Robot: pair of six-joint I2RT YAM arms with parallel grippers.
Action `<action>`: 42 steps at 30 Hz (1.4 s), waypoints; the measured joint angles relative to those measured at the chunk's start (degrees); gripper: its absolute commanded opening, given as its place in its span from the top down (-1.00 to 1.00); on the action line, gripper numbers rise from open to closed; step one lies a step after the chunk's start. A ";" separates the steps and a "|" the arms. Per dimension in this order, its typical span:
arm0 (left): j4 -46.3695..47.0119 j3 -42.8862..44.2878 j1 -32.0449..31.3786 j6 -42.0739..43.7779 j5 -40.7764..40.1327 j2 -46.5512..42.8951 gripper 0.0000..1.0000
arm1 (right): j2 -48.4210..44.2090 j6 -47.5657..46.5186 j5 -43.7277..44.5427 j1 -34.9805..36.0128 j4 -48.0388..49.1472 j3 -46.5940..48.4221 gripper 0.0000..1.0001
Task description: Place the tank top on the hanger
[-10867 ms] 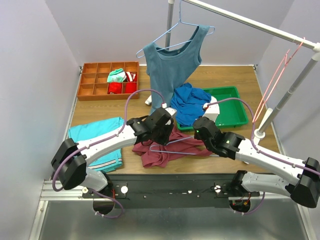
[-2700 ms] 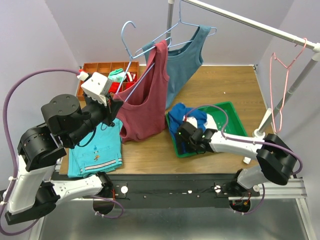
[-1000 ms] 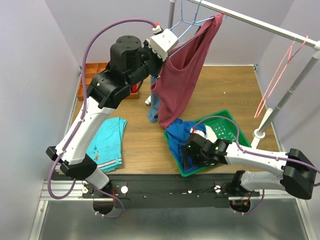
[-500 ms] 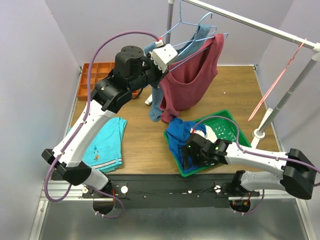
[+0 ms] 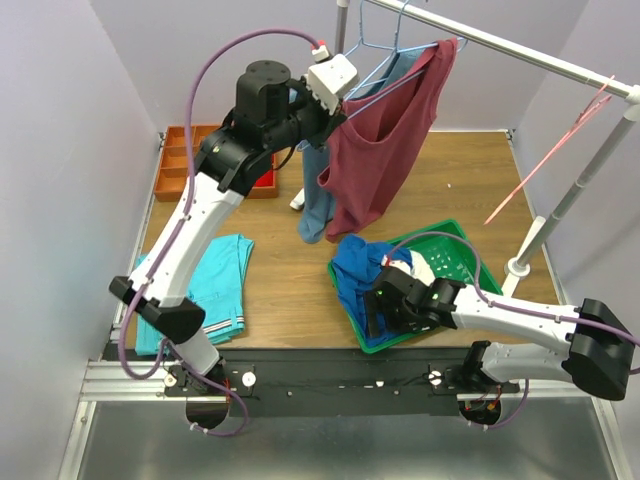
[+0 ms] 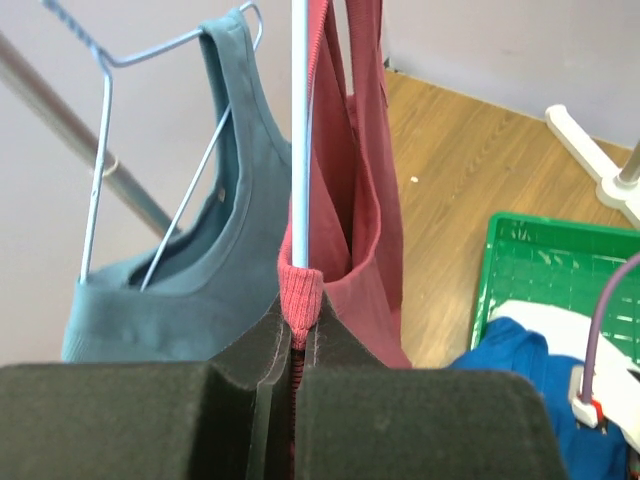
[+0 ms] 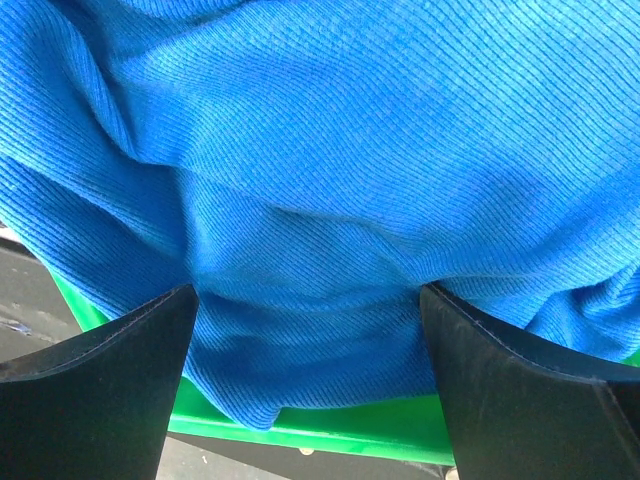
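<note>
Gripping at the top centre of the overhead view, the left gripper is raised high beside the rail. In its wrist view the pads are clenched together on a fold of the tank top, where the maroon strap wraps over the wire of the hanger; that wire runs straight up from the pinch. The tank top hangs off the hanger in the air, its hem above the table, with the slate-blue top on its own blue hanger just behind and to the left.

Low in the overhead view, right of centre, the right gripper sits at the near edge of the green tray. Its fingers are spread wide, holding nothing, over the bright blue garment heaped in the tray.

A pink hanger dangles at the right, an orange divided box sits at the left, and a teal garment lies at lower left; I cannot make out any writing on it.
</note>
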 measured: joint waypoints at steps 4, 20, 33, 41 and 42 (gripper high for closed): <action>-0.66 4.68 0.48 -0.42 1.40 4.68 1.00 | -0.02 0.02 0.15 0.00 -0.63 0.42 -1.00; -0.24 9.70 2.67 -6.25 3.04 13.29 1.00 | -2.71 0.02 1.42 0.00 -3.98 5.27 -1.00; 0.57 12.79 3.65 -8.85 3.56 19.19 1.00 | -5.33 0.04 3.74 0.00 -7.96 11.52 -1.00; 0.70 12.31 3.74 -9.68 3.54 19.54 0.78 | -7.93 0.04 5.57 0.02 -10.62 15.26 -1.00; 0.98 11.91 3.74 -9.70 3.54 19.52 0.72 | -8.33 0.04 5.90 0.02 -10.93 15.54 -1.00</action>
